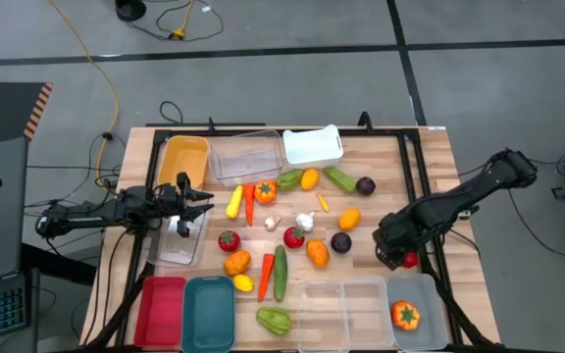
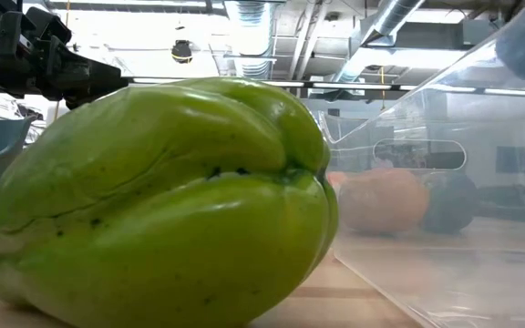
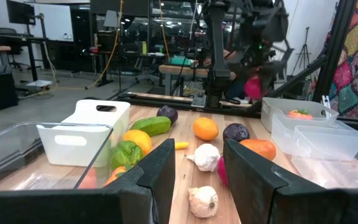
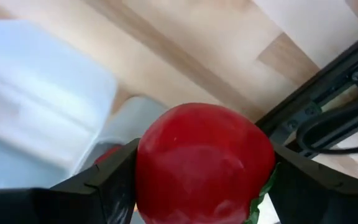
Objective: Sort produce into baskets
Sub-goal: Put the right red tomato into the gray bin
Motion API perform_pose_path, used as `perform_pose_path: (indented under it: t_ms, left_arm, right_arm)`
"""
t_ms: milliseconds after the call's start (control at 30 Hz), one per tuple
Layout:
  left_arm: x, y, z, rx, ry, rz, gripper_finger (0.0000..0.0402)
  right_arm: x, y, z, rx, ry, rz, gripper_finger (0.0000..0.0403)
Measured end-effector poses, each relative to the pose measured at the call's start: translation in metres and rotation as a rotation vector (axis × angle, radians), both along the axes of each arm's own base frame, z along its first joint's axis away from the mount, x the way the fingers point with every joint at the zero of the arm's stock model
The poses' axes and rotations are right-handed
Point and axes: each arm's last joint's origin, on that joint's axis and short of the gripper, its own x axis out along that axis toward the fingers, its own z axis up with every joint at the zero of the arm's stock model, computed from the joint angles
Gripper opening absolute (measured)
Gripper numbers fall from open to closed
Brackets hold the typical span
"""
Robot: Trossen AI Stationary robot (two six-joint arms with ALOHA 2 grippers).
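Carrying a glossy red plastic tomato (image 4: 204, 165) with a green leaf at its base, the right gripper (image 1: 403, 257) has its dark fingers clamped on either side of the fruit, above the wooden tabletop (image 1: 400, 186) and just short of the pale blue-grey plastic bin (image 1: 430, 292) ahead of it, where an orange toy tomato (image 1: 405, 315) already sits. I'd judge this a delivery in progress; next it needs to centre over that bin and release. The left gripper (image 1: 196, 204) waits partly open and empty over a clear shallow bin (image 1: 165, 250), with smooth toy produce scattered beyond it.
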Motion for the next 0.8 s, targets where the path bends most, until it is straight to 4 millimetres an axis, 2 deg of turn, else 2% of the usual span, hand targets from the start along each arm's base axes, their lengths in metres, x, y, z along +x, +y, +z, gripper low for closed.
perform_pose_path:
  t_ms: [167, 300, 600, 800]
  left_arm:
    - [0.000, 0.000, 0.000, 0.000, 0.001, 0.000, 0.0122]
    - [0.000, 0.000, 0.000, 0.000, 0.001, 0.000, 0.0122]
    - [0.000, 0.000, 0.000, 0.000, 0.000, 0.000, 0.0122]
    - [0.000, 0.000, 0.000, 0.000, 0.000, 0.000, 0.0122]
  right_arm:
    - [0.003, 0.014, 0.022, 0.054, -0.087, 0.008, 0.0320]
    - [0.003, 0.035, 0.025, 0.121, -0.151, 0.009, 0.0324]
    - [-0.004, 0.089, 0.009, 0.159, -0.090, 0.009, 0.0326]
    - [-0.005, 0.109, 0.000, 0.171, -0.103, 0.078, 0.0327]
